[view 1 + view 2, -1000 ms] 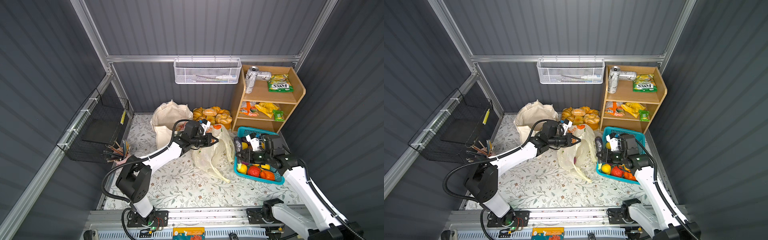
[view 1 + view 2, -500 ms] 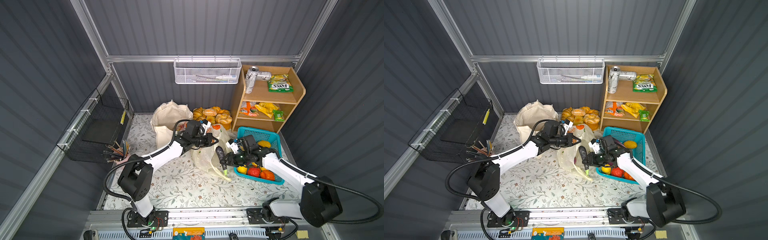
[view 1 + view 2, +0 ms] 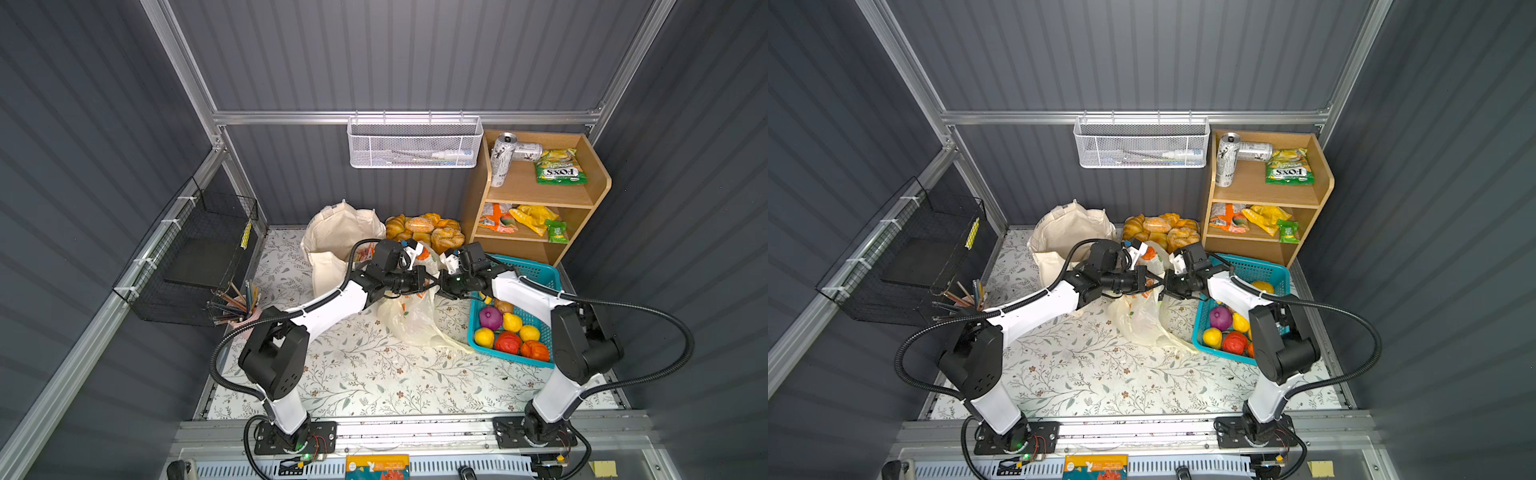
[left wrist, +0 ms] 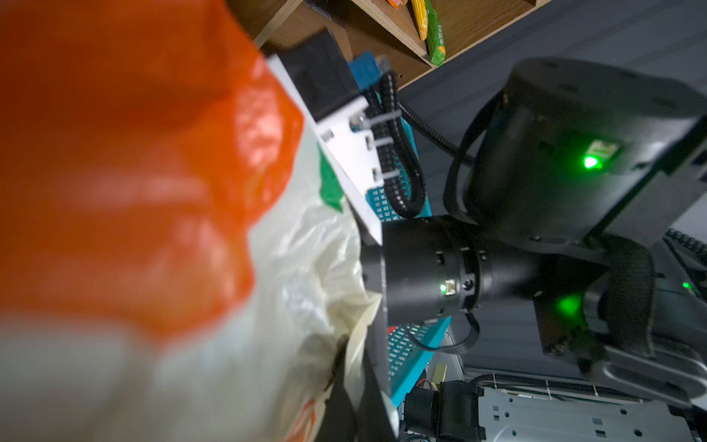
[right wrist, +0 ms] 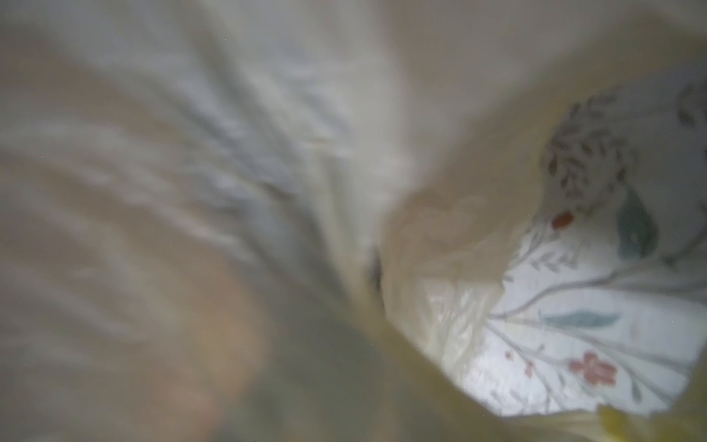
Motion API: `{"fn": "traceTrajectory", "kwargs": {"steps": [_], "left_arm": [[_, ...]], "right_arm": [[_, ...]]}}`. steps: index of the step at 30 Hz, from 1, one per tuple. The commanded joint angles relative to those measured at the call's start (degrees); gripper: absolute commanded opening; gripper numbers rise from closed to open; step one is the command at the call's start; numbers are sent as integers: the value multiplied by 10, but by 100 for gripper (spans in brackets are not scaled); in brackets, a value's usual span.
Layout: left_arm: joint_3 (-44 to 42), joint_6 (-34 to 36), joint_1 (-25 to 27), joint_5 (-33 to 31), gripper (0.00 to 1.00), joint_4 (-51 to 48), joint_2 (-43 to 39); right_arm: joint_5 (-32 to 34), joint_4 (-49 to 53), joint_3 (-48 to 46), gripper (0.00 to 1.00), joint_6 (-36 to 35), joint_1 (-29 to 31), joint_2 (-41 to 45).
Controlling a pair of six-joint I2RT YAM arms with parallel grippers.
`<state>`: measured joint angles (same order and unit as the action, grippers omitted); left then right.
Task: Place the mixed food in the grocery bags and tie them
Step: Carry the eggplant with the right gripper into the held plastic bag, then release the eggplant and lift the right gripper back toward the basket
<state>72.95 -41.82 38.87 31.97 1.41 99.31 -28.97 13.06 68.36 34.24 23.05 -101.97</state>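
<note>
- While the left gripper (image 3: 428,282) clamps the rim of the plastic bag (image 3: 409,322) beside the turquoise basket (image 3: 538,271), the right gripper (image 3: 441,285) probes its mouth, jaws partly open.
- Purple onion (image 3: 490,318) sits unpacked in that basket; bag untied.

Thin plastic bag (image 3: 409,320) at centre: crinkly, translucent, a glossy sheen. Matt cloth on the tote (image 3: 336,237) upper left of it. Smooth wooden shelf (image 3: 519,187), perforated plastic basket (image 3: 540,272).

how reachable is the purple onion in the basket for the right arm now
Probably yes: the purple onion lies uncovered in the turquoise basket beside that arm, though the right gripper is at the plastic bag and must pull back.
</note>
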Motion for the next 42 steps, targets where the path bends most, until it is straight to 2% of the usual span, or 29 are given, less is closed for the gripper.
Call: {"fn": "traceTrajectory", "kwargs": {"steps": [1,5,12,17,21,27,31,35,38,42], "left_arm": [[11,-13,5,21,0,21,14],[15,-14,5,16,0,19,14],[14,-1,4,-1,0,2,7],[9,9,1,-13,0,-15,-3],[1,9,-2,-21,0,-15,-7],[0,-1,-13,-37,0,-26,-7],[3,1,-13,-36,0,-28,-4],[4,3,-13,-31,0,-26,1],[6,8,-13,-22,0,-23,3],[11,12,-13,-8,0,-22,10]], "right_arm": [[-9,-34,38,65,26,26,-44],[-1,-15,18,75,8,24,-17],[22,71,-38,78,-58,22,94],[31,117,-88,81,-81,4,168],[47,138,-101,83,-90,-4,190],[58,202,-73,84,-118,-13,193],[18,210,-64,83,-123,-48,248],[-10,231,-42,82,-114,-118,306],[30,266,-31,83,-118,-175,326],[152,293,-26,84,-138,-226,304]]}}
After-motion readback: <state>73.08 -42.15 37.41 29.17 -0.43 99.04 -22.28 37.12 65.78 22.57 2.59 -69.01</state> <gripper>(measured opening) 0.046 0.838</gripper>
